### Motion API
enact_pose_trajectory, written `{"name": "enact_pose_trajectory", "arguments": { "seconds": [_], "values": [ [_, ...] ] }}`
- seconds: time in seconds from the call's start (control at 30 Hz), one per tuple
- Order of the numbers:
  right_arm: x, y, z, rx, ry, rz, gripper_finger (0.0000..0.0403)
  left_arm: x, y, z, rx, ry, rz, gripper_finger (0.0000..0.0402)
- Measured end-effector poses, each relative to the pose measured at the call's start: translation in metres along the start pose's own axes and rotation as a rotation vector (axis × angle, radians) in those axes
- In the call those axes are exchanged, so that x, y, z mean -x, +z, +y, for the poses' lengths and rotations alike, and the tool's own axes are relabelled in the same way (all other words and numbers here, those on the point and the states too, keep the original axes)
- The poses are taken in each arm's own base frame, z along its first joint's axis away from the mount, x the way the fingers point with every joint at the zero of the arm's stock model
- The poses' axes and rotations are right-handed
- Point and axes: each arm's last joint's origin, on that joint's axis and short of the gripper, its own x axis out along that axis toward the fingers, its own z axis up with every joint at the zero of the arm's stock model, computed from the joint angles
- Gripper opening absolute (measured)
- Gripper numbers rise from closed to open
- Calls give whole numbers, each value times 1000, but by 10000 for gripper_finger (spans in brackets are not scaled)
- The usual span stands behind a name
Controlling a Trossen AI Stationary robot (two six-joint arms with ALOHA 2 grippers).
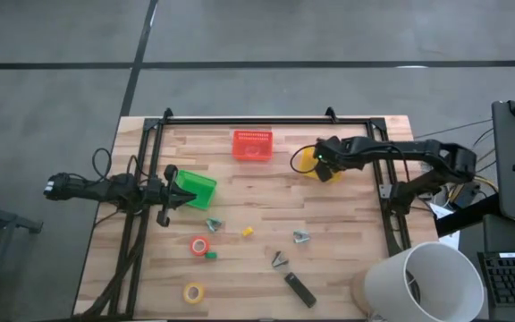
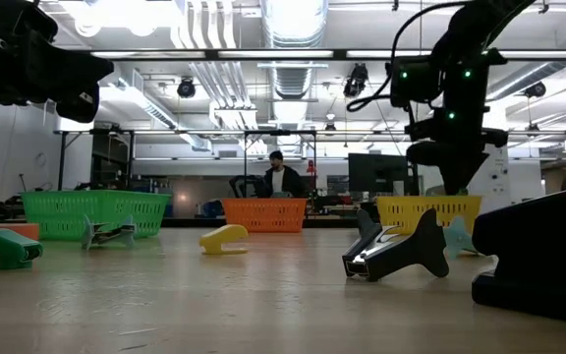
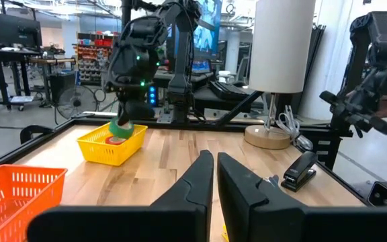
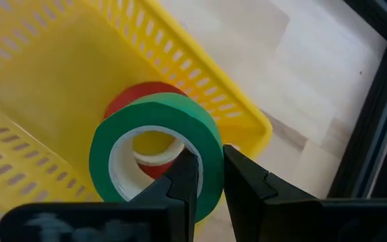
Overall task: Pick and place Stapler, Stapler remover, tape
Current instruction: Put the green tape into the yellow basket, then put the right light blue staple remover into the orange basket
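A wooden table [image 1: 329, 268] holds three baskets. The right gripper [image 4: 207, 176] hangs over the yellow basket [image 4: 66, 81], pinching a green tape [image 4: 210, 138] above a red tape [image 4: 123, 101]. The left gripper [image 3: 216, 176], pressed together, waits by the green basket [image 1: 199, 186]. The stapler [image 1: 299, 290] lies near the front edge.

Bright ceiling lights [image 2: 293, 20] glare in the low view, where the near foreground looks perhaps slightly blurred

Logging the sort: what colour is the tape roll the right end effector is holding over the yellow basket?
Green tape roll, seen best in the right wrist view.
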Motion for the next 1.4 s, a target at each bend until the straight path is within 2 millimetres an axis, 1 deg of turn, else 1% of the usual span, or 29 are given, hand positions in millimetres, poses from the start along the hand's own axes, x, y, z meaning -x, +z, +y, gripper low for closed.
{"name": "enact_pose_trajectory", "arguments": {
  "seconds": [0.3,0.5,0.57,0.7,1.0,1.1,1.17,1.27,1.4],
  "values": [
    [-12,0,6,41,-45,26,54,0,0,0,0,0,0,25],
    [-12,0,6,37,-45,24,55,0,0,0,0,-1,0,24],
    [-11,0,6,35,-43,20,61,0,0,0,0,0,0,23],
    [-11,0,6,35,-43,21,90,0,0,0,0,0,0,26],
    [-9,0,6,33,-33,15,177,0,0,0,0,0,0,24],
    [-2,-2,6,33,-2,0,194,0,0,0,0,0,0,25],
    [6,-1,8,34,35,-19,199,0,0,0,0,0,0,25],
    [23,-1,11,42,92,-69,201,0,0,0,0,-1,0,23],
    [49,-4,21,76,220,-134,197,0,0,0,0,-1,0,25]
  ]
}}
